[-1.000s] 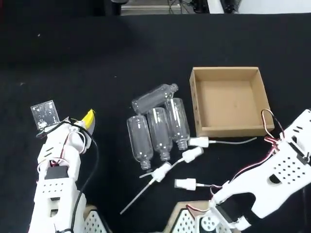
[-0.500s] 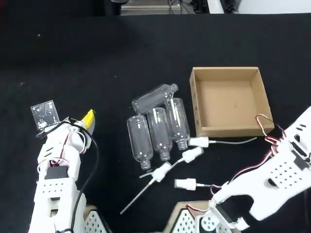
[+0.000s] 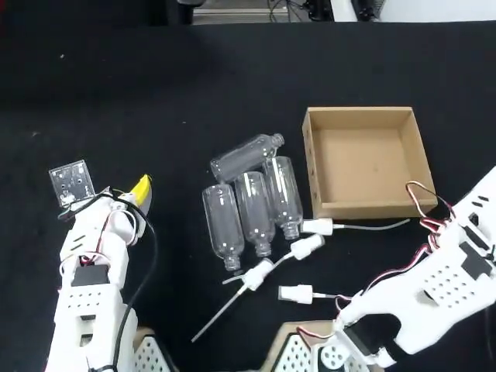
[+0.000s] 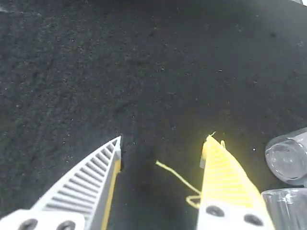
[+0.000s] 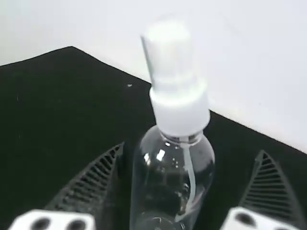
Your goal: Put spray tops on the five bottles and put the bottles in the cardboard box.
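Note:
Four clear bottles without tops lie mid-table, three side by side (image 3: 254, 203) and one (image 3: 246, 155) slanted across their bases. Several loose white spray tops (image 3: 308, 246) with dip tubes lie in front of their necks. The cardboard box (image 3: 360, 114) stands to their right, nothing inside. In the right wrist view a fifth bottle (image 5: 172, 172) with a spray top (image 5: 175, 72) stands between the spread fingers of my right gripper (image 5: 191, 149), with gaps on both sides. My left gripper (image 4: 163, 141) is open over bare table left of the bottles; its yellow finger (image 3: 142, 188) shows from above.
The table is covered in black cloth (image 3: 155, 93). The right arm's white body (image 3: 449, 267) and red wires sit just in front of the box's near right corner. Two bottle bases (image 4: 288, 160) edge into the left wrist view. A pale wall backs the right wrist view.
The right arm has raised its gripper a little. The left arm, bottles and tops have not moved.

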